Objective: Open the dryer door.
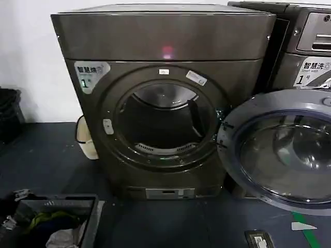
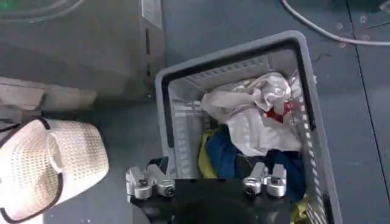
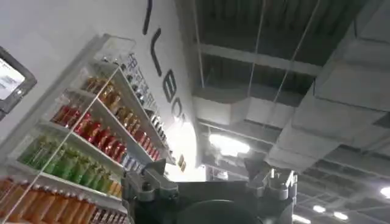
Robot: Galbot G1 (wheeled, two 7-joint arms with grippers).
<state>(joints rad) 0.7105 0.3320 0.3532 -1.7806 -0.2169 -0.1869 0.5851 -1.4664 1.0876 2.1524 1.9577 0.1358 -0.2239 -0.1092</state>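
Nearest us, the laundry basket sits on the floor at lower left, our left pincer hanging released above its clothes; beyond stands the dryer, drum mouth exposed; the dryer door is swung wide to the right, so we judge the task done; our right pincer points at the ceiling, released, parked clear.

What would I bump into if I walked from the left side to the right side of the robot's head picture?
Black bin at the left edge → grey laundry basket of clothes → dryer's round drum opening → the swung-open dryer door with its dark glass bowl.
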